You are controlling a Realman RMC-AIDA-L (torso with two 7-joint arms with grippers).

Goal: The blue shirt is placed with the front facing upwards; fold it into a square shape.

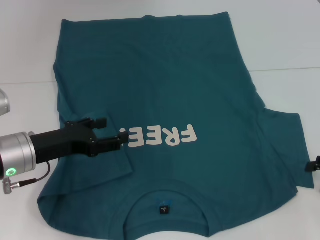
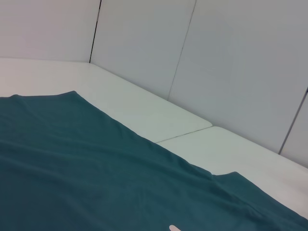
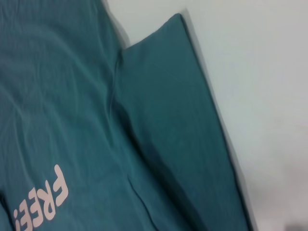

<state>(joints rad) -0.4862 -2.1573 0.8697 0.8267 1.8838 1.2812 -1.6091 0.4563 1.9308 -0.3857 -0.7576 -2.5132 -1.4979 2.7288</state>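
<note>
While the blue shirt point(image 1: 165, 95) lies print-up on the white counter point(image 1: 290, 45), collar toward me, I see its left sleeve already folded inward. My left claw point(image 1: 117, 136) sits low over that fold beside the "FREE!" print point(image 1: 160, 136), and I cannot tell if it pinches cloth or is free. My right claw point(image 1: 313, 166) waits at the right sleeve's outer hem, its state unclear. I judge the right sleeve point(image 1: 282, 145) comes next, gripped at its outer hem.
</note>
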